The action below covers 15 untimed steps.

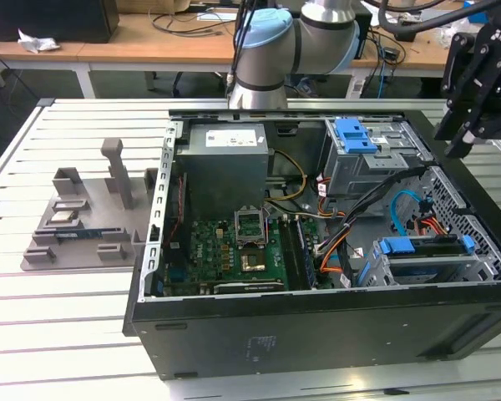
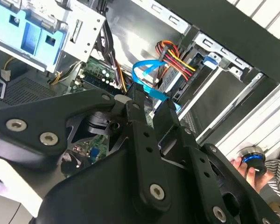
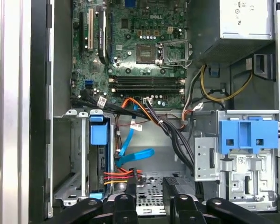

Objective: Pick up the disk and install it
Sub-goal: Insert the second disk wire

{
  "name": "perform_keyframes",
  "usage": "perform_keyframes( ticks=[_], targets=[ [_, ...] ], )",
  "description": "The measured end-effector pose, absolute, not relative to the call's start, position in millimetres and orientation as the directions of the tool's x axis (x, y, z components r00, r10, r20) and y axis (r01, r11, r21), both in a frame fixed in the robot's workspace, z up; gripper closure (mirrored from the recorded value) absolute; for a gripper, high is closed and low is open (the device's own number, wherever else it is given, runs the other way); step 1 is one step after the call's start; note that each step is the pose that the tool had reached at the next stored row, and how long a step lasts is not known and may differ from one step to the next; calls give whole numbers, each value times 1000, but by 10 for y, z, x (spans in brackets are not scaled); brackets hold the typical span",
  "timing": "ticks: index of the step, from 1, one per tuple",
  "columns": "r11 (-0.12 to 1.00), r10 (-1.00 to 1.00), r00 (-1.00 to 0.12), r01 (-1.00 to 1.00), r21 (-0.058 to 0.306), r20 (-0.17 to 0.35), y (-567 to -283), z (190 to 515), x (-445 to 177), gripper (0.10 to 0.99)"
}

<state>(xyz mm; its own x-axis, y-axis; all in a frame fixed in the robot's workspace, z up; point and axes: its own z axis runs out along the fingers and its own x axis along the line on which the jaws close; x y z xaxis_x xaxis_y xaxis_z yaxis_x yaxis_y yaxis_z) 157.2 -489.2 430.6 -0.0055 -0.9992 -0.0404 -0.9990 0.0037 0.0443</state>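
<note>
On the slatted table (image 1: 83, 334), at the exterior view's left, stands a grey holder (image 1: 83, 221) with small parts in its slots. Right of it lies the open computer case (image 1: 317, 334). Its grey power supply box (image 1: 225, 163) is at the far side and the green motherboard (image 1: 234, 251) at the near side. Further right, a bare blue bracket (image 1: 355, 135) sits atop the far drive bay.

The disk (image 1: 422, 248) sits in the drive cage (image 1: 484, 251) at the case's near right corner. Its blue frame shows in the slot, with a blue cable (image 1: 401, 213) curving beside it. In the first wrist view the disk (image 3: 99, 133) stands edge-on in that cage.

The gripper (image 1: 463, 138) hangs above the case's far right corner, up from and well apart from the disk. In both wrist views its fingers (image 2: 136, 121) are spread with nothing between them (image 3: 154, 200).

A person's hand (image 2: 245, 168) rests on a blue-ringed knob (image 2: 252, 158) outside the case.
</note>
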Motion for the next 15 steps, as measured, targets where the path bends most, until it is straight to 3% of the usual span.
perform_keyframes(
  ticks=[15],
  targets=[
    [-2, -999, 1, -999, 45, -40, -5169, 4017, 1520, 725]
  ],
)
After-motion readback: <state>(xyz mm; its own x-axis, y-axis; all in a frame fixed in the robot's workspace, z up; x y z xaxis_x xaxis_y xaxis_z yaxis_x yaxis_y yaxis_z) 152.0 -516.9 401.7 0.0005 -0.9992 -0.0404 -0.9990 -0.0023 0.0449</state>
